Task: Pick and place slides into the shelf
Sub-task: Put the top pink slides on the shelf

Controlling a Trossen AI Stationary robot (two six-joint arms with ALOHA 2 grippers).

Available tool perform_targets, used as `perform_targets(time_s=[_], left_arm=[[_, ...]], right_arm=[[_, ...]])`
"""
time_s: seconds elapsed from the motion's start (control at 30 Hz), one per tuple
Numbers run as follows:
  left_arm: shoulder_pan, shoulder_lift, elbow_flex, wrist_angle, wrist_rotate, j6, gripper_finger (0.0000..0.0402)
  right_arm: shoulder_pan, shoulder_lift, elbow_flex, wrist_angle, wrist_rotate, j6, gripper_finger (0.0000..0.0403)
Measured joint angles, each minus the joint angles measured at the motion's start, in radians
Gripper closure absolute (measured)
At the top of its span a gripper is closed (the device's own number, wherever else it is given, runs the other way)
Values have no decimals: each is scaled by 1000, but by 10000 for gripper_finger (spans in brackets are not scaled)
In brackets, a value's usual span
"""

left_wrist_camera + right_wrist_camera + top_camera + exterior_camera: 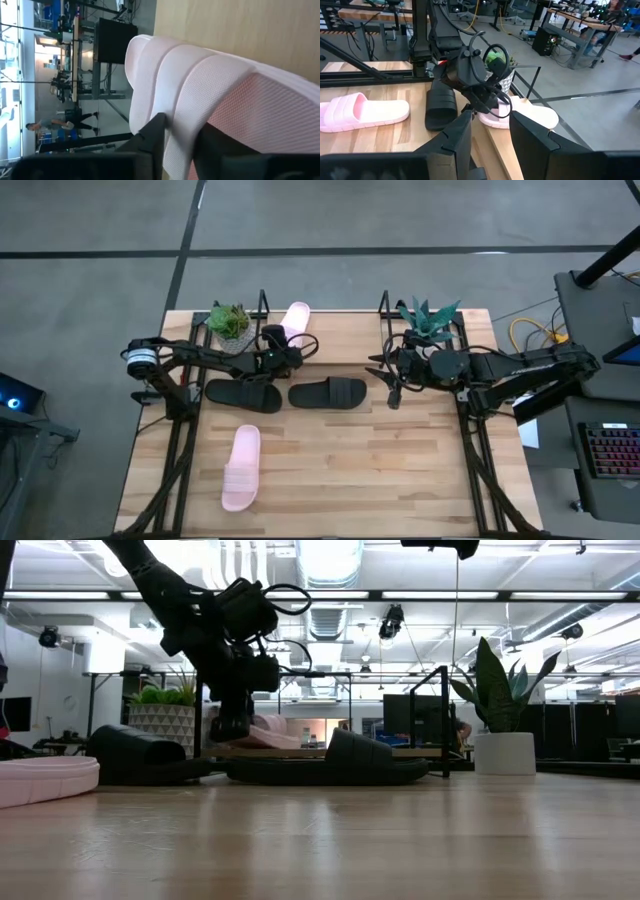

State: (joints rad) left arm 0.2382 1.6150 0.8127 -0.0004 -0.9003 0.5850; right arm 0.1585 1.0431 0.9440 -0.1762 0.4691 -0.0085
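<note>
left claw (281,350): clamped on pink slide (295,321) strap
right claw (388,372): half-open, nothing held, black slide (328,393) beside it

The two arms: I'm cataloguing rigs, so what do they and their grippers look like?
Both are dark, slim, jointed arms. The left arm has a pale ring near its base and a black cable looping beside the left gripper. The right arm ends in the right gripper, whose two fingers are black, flat and blocky.
</note>
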Motion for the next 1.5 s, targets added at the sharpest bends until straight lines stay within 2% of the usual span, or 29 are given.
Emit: perform_targets(time_s=[0.17, 0.7, 0.97, 1.17, 1.5], left_arm=[[0, 0, 0, 1, -8, -11, 395], [-82, 0, 11, -1, -233, -160, 400], [-98, 0, 9, -1, -313, -193, 400], [-97, 0, 6, -14, -340, -291, 400], [-107, 0, -10, -71, -389, -368, 400]], right_arm=[[0, 0, 0, 0, 0, 0, 280], [0, 0, 0, -6, 0, -3, 280], [0, 0, 0, -7, 0, -3, 280], [0, 0, -3, -7, 0, -3, 280], [0, 0, -10, -8, 0, -13, 280]])
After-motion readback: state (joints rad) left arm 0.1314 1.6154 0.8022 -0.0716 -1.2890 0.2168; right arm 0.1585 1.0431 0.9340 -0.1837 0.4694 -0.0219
